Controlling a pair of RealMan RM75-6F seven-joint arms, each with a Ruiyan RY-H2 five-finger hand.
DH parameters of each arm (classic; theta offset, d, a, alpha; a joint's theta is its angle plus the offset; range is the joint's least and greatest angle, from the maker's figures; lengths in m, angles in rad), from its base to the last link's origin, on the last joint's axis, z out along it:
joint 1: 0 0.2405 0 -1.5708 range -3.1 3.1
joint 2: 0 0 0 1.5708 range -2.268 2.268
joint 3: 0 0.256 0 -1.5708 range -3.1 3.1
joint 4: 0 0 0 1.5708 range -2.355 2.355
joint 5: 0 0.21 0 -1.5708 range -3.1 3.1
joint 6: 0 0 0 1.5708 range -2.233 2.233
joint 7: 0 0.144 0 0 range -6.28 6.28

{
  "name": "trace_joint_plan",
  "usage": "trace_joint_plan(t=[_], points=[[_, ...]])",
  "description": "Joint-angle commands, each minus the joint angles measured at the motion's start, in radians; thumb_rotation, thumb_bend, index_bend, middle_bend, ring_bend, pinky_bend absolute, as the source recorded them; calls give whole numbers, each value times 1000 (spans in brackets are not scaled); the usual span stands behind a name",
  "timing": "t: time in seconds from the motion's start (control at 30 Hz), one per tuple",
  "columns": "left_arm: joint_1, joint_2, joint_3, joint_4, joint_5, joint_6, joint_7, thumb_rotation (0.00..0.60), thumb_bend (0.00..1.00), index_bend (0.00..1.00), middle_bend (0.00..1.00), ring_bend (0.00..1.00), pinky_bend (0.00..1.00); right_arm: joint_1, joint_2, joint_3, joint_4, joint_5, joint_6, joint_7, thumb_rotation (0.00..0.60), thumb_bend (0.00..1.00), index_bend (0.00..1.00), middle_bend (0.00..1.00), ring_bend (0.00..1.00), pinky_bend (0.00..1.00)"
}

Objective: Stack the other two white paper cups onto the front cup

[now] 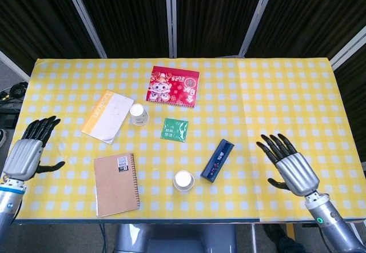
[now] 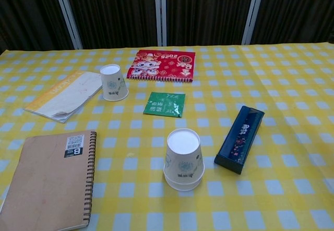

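Stacked cups (image 2: 183,159) beside blue box (image 2: 239,138)

Both robot hands (image 1: 27,155) (image 1: 293,169) empty — fingers spread.

Two evenly lit, sharp indoor views of a bright tabletop against a dark backdrop.

Soft, diffuse light falls from overhead on the yellow checked tablecloth (image 1: 274,93), leaving only faint, short shadows beside the stacked white cups (image 2: 183,160) and the dark blue box (image 2: 240,137). No glare shows, only a mild sheen on the metal hands at the head view's lower corners. The black curtains (image 1: 217,13) stay very dim. Both views are in focus, with no motion blur.
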Motion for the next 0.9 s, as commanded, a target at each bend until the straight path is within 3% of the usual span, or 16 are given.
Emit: trace_joint_plan(t=[0.03, 0.2, 0.5, 0.73, 0.9], points=[[-106, -66, -53, 116, 6, -94, -34, 600, 0, 0, 0, 0, 0, -59, -27, 1, 44, -4, 63, 47, 600, 0, 0, 0, 0, 0], [-237, -97, -102, 143, -68, -263, -11, 600, 0, 0, 0, 0, 0, -74, -14, 17, 20, 13, 56, 29, 600, 0, 0, 0, 0, 0], [-501, -217, -206, 261, -341, -497, 242, 600, 0, 10, 0, 0, 28, -78, -4, 48, 47, 37, 29, 72, 600, 0, 0, 0, 0, 0], [-662, -367, -189, 488, -474, -640, 319, 600, 3, 153, 21, 54, 135, -73, -23, 70, 75, 73, -19, 73, 600, 0, 0, 0, 0, 0], [-739, -501, -145, 666, -443, -705, 313, 600, 19, 215, 181, 185, 275, -77, -34, 81, 88, 103, -49, 80, 600, 0, 0, 0, 0, 0]])
